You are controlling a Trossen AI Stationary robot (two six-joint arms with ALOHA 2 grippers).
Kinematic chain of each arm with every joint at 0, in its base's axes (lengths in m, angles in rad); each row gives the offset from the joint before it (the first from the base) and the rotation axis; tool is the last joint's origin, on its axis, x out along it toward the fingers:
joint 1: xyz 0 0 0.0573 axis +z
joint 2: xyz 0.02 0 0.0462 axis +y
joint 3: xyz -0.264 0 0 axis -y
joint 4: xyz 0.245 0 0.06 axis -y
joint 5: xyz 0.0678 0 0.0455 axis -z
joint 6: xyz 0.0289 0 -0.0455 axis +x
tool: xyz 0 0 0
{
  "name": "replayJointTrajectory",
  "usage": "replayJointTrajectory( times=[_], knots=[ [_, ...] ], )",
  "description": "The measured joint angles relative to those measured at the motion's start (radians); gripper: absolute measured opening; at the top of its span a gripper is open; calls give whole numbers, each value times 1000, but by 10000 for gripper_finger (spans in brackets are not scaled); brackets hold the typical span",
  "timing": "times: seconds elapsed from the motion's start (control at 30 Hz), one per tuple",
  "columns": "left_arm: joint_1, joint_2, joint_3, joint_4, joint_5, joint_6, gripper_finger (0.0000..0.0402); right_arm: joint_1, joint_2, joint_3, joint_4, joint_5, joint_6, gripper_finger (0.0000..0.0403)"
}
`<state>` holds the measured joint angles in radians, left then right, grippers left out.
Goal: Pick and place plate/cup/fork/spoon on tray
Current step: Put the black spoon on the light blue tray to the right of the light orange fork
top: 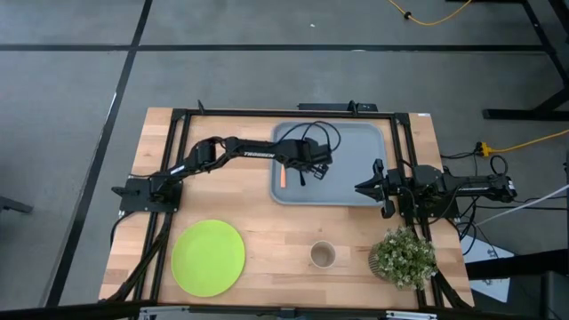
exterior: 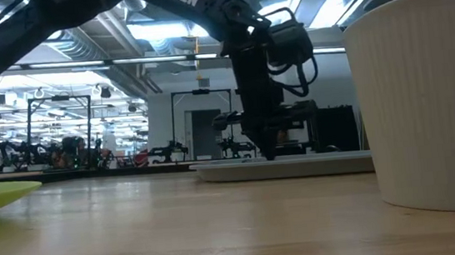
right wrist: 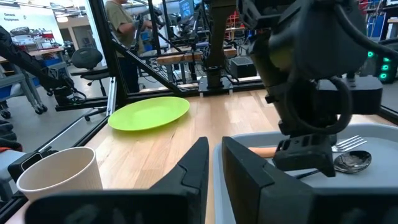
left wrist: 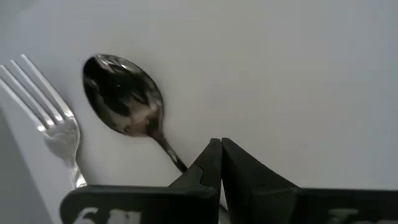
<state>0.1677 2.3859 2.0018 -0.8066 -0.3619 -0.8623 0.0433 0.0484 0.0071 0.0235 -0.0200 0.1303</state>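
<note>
the tray (top: 356, 169) holds the fork (left wrist: 53, 127) and spoon (left wrist: 124, 102) side by side. the left pincer (top: 304, 178), clenched empty, sits over the spoon's handle. plate (top: 208, 257) and empty cup (top: 323, 256) rest on the table (top: 258, 218). the right pincer (top: 363, 188), slightly open, waits beside the tray.

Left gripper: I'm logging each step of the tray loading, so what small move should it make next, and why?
Probably open and lift. The left gripper is shut empty above the spoon, whose bowl already lies on the tray beside the fork. The plate and the cup wait on the table.
</note>
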Motion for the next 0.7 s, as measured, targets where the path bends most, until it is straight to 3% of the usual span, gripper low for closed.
replayJointTrajectory(
  times=[0.13,0.47,0.7],
  knots=[
    [1,0,-1,-39,40,-1,0,0,0,0,0,0,0,51],
    [4,1,-2,-84,15,-2,0,0,0,0,0,0,0,51],
    [5,1,-2,-3,-5,7,0,0,0,0,0,0,0,51]
  ],
)
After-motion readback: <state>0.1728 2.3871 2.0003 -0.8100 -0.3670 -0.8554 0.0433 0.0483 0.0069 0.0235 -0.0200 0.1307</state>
